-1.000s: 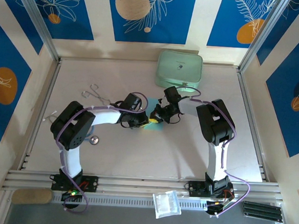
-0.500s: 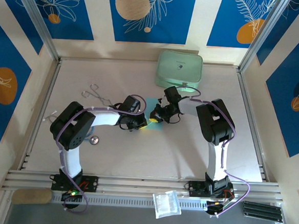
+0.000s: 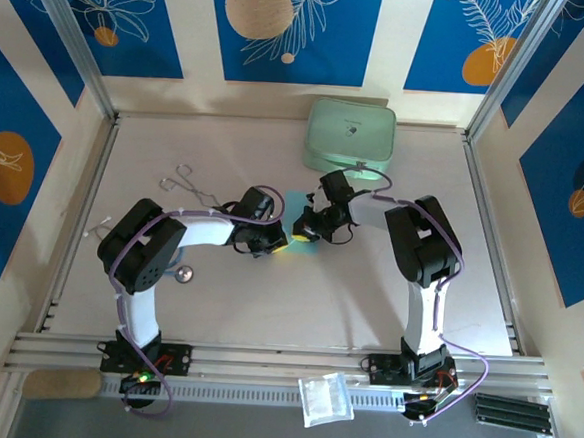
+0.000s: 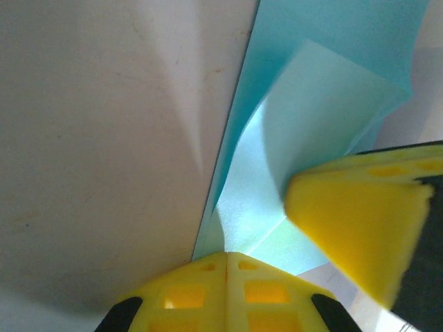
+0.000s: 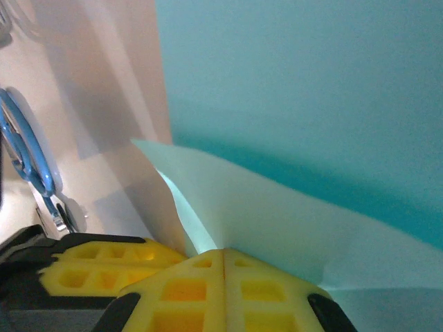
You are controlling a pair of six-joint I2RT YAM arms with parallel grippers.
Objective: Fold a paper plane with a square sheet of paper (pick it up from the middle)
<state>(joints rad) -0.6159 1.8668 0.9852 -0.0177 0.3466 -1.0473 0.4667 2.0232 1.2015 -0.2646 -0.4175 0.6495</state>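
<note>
Our left gripper and right gripper, both pinching the square sheet of paper, have barely moved; we're mid-fold.

No readable text, number or brand; small dark mark on mint-green case illegible.

Left tool, right tool (paper between)

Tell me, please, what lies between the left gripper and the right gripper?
The thin sky-blue square sheet of paper fills that gap in the top view; the wrist views show the left gripper and the right gripper each shut on it.
</note>
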